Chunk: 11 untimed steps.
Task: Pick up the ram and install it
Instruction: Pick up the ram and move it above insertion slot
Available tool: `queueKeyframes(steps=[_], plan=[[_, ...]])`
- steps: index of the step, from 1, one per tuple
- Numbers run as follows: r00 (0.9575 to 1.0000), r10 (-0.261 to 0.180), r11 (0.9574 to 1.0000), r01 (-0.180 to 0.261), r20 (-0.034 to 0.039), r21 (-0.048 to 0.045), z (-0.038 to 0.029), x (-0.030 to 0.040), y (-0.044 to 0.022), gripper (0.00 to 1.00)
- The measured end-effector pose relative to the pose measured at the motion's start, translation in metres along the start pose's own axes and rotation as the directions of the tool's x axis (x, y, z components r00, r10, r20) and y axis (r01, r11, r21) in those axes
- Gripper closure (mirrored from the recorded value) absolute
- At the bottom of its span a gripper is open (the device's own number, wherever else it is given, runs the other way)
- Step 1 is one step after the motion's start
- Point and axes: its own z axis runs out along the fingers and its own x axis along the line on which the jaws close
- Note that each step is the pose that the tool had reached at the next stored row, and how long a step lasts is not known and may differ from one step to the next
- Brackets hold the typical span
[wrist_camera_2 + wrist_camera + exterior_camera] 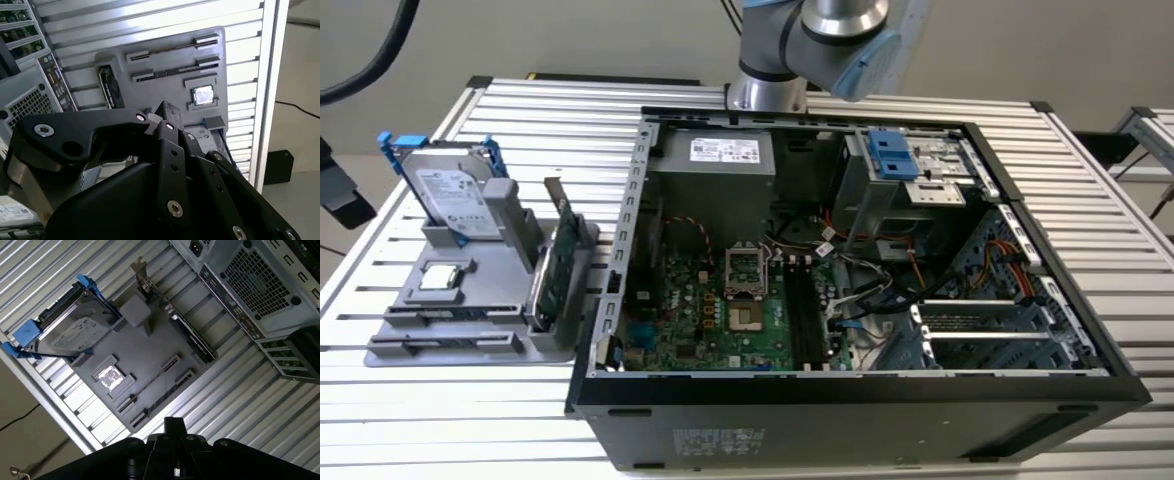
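Note:
The ram (150, 384) looks like a thin dark stick standing on edge between two slot holders near the front of a grey parts tray (145, 347); from above I see only its edge. In the second wrist view the ram (170, 47) is a dark line across the tray (165, 85). My gripper (173, 424) hangs high above the tray's front edge, well apart from the stick. Its black fingers (164, 111) meet at the tips with nothing held. In the exterior view the tray (467, 290) lies to the left of the open computer case (854, 250).
On the tray stand a silver hard drive with blue rails (451, 190), a green expansion card (550, 275) and a small square chip (440, 278). The motherboard (720, 310) lies inside the case. The arm (814, 40) rises behind the case. A slatted aluminium table (400, 400) carries everything.

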Motion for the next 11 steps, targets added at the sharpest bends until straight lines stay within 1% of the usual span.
queueKeyframes(steps=[6, 11], plan=[[0.9988, 0.050, 0.9988, -0.050, 0.0025, 0.0008, 0.0000, -0.0002, -0.0002, 1.00], [0.9958, 0.092, 0.9958, -0.092, 0.0045, 0.0013, 0.0000, -0.0004, -0.0004, 1.00]])
